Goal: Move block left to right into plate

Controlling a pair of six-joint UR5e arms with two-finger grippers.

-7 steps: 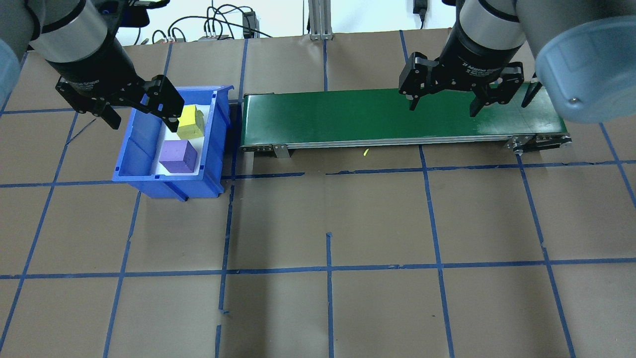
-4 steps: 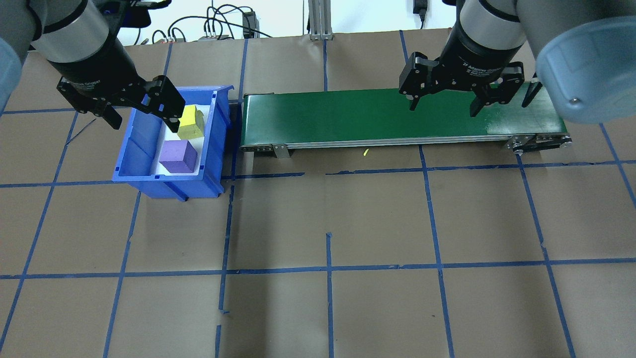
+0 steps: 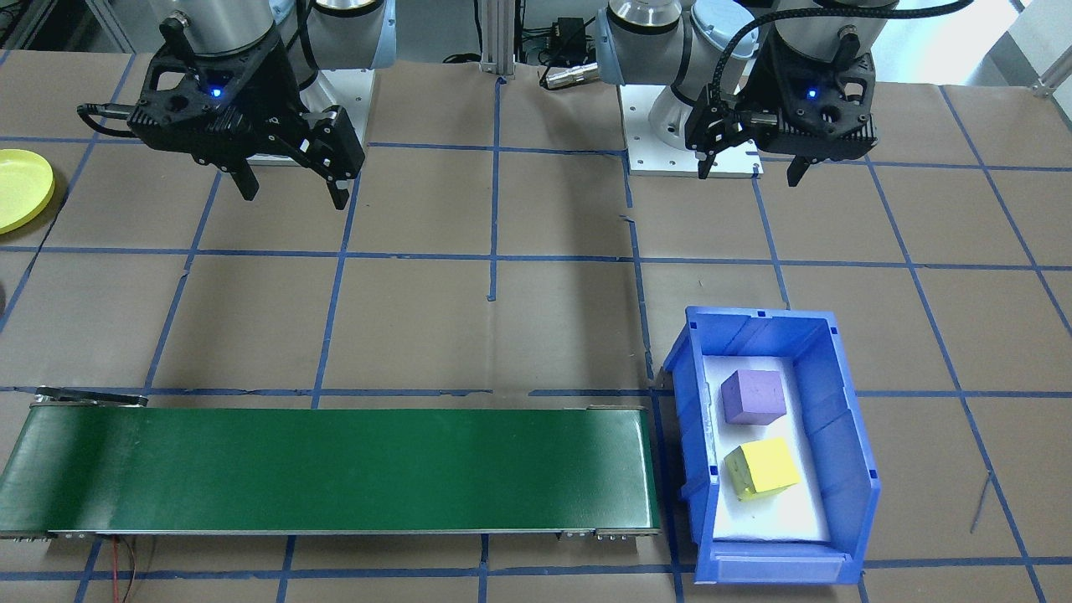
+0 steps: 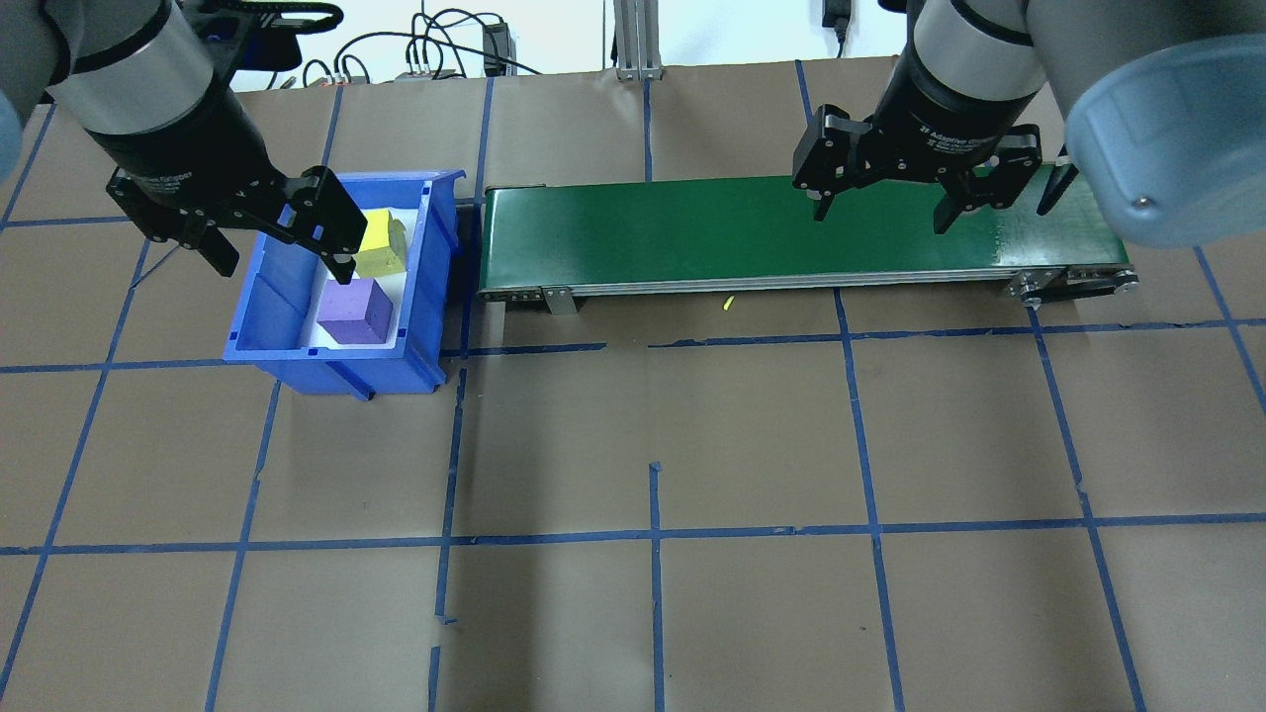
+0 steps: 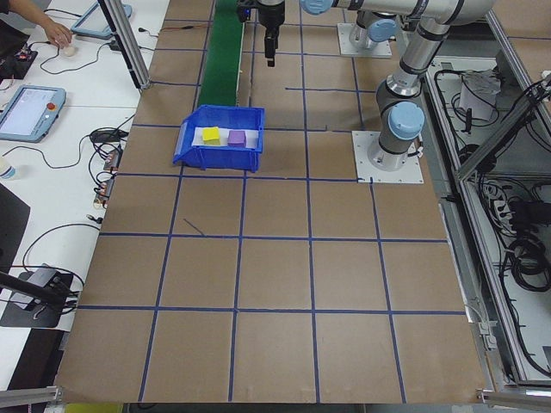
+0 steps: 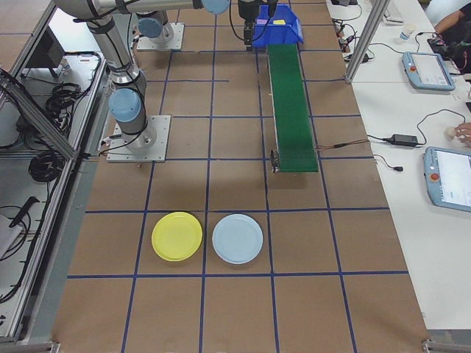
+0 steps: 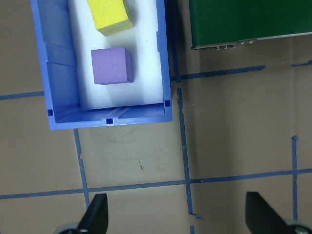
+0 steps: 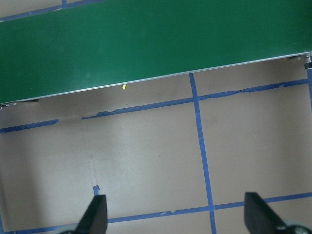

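**Overhead exterior: left end effector above bare table short of the bin, nothing gripped**

Overhead exterior, near to far. Bare brown table (image 4: pixel 653 425) with blue tape grid in the foreground. Beyond it, blue bin (image 4: pixel 341 287) at left holding two foam cubes on a white liner: purple block (image 4: pixel 354 311) nearer, yellow block (image 4: pixel 379 244) behind it, slightly apart. Green conveyor (image 4: pixel 781 232) runs rightward from just beside the bin.

Left end effector (image 4: pixel 277 252): fingers spread wide, empty, hanging over bare table, short of the bin. Left wrist view shows the purple block ahead of the fingers, offset toward one side, faces roughly square to the bin walls; no long axis to favour.

Right end effector (image 4: pixel 878 213): fingers spread, empty, above bare table, short of the conveyor.

Yellow plate (image 6: pixel 176 236) lies on the table well past the conveyor's far right end, beside a pale blue plate (image 6: pixel 237 238).

Judgement: left arm is nearer both blocks; pick not yet made. It must shift over the chosen cube, then descend.
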